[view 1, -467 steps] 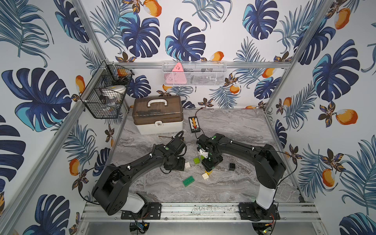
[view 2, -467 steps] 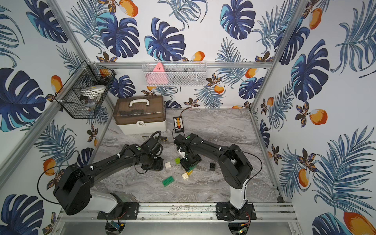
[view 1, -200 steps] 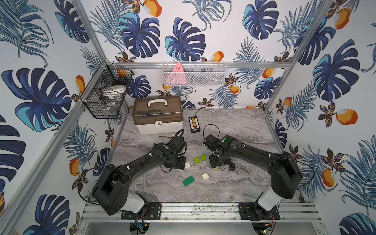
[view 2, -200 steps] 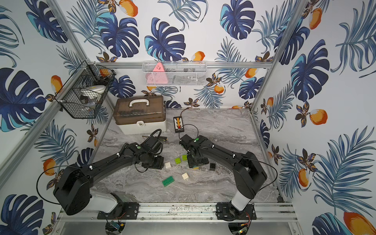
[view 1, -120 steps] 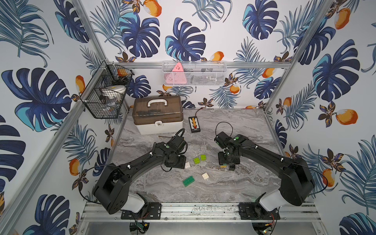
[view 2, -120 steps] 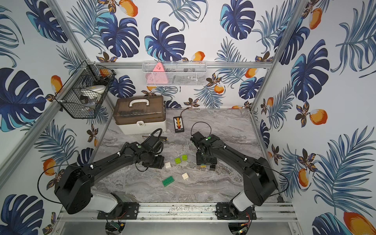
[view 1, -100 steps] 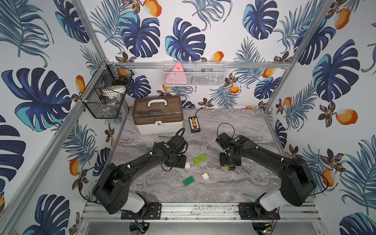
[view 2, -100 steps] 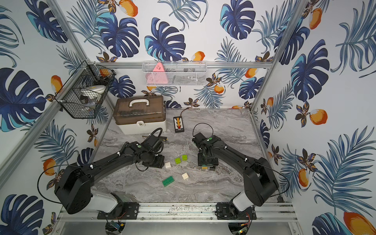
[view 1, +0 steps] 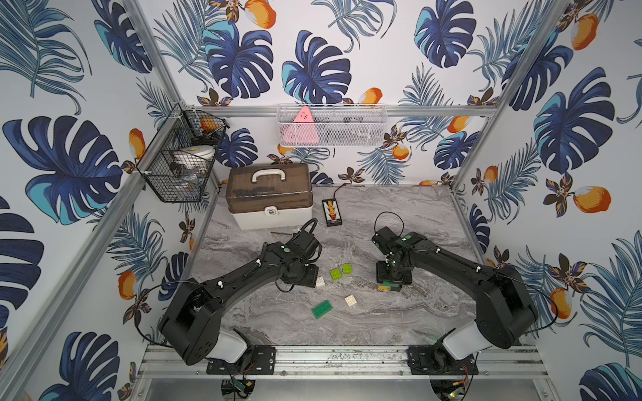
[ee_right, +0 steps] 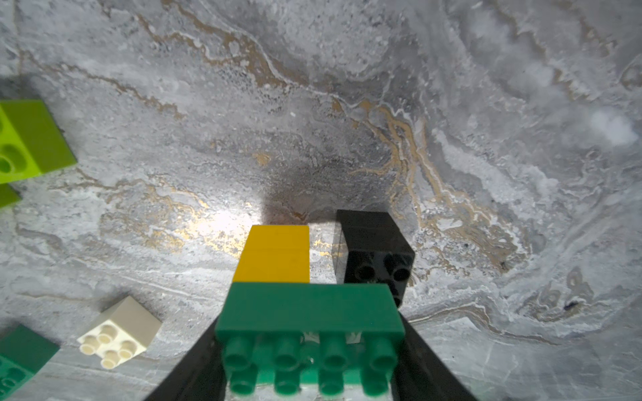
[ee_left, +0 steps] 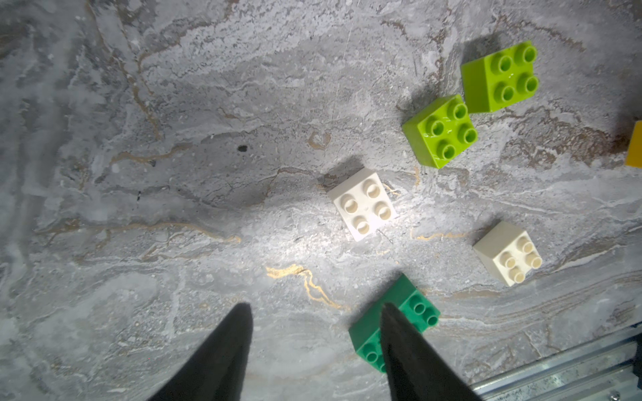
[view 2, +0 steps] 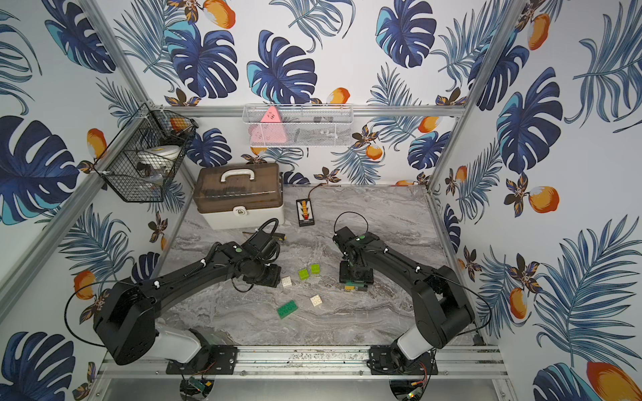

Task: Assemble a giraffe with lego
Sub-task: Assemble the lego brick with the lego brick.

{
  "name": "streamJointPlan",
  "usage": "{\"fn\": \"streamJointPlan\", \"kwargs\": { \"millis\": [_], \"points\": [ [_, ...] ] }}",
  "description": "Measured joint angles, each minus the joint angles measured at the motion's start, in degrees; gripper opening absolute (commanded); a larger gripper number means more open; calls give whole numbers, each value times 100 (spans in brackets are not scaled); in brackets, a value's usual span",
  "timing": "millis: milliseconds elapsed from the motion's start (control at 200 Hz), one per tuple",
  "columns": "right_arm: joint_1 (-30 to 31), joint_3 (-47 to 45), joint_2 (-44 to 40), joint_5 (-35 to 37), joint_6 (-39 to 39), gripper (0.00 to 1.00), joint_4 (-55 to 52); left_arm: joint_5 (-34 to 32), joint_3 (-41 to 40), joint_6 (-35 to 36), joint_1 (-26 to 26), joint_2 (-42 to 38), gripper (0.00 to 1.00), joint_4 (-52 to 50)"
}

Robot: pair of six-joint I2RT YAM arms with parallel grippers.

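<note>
My right gripper [ee_right: 309, 364] is shut on a long dark green brick [ee_right: 309, 312], studs facing the camera, with a yellow brick [ee_right: 278, 253] joined to its underside. A black brick [ee_right: 375, 250] stands on the table beside the yellow one, under the green brick's other end; contact cannot be told. In both top views that gripper [view 1: 392, 277] [view 2: 356, 277] points down, right of centre. My left gripper [ee_left: 314, 312] hangs open over bare table. Near it lie a second dark green brick [ee_left: 413, 309], two white bricks [ee_left: 363, 205] [ee_left: 509, 253] and two lime bricks [ee_left: 441, 130] [ee_left: 500, 76].
A brown-lidded toolbox [view 1: 271, 198] and a small black remote [view 1: 331, 211] sit at the back of the marble table. A wire basket [view 1: 177, 166] hangs on the left wall and a white mesh shelf [view 1: 330, 125] on the back wall. A metal rail [view 1: 312, 357] runs along the front edge.
My right arm has carried the green and yellow bricks to the right, ending over the black brick. The left arm and the loose bricks have stayed where they were.
</note>
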Motion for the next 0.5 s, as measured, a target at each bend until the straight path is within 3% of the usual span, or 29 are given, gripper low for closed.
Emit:
{"fn": "streamJointPlan", "kwargs": {
  "millis": [500],
  "points": [
    [-208, -92, 57, -85, 24, 52, 170, -42, 22, 2, -17, 26, 64, 0]
  ]
}}
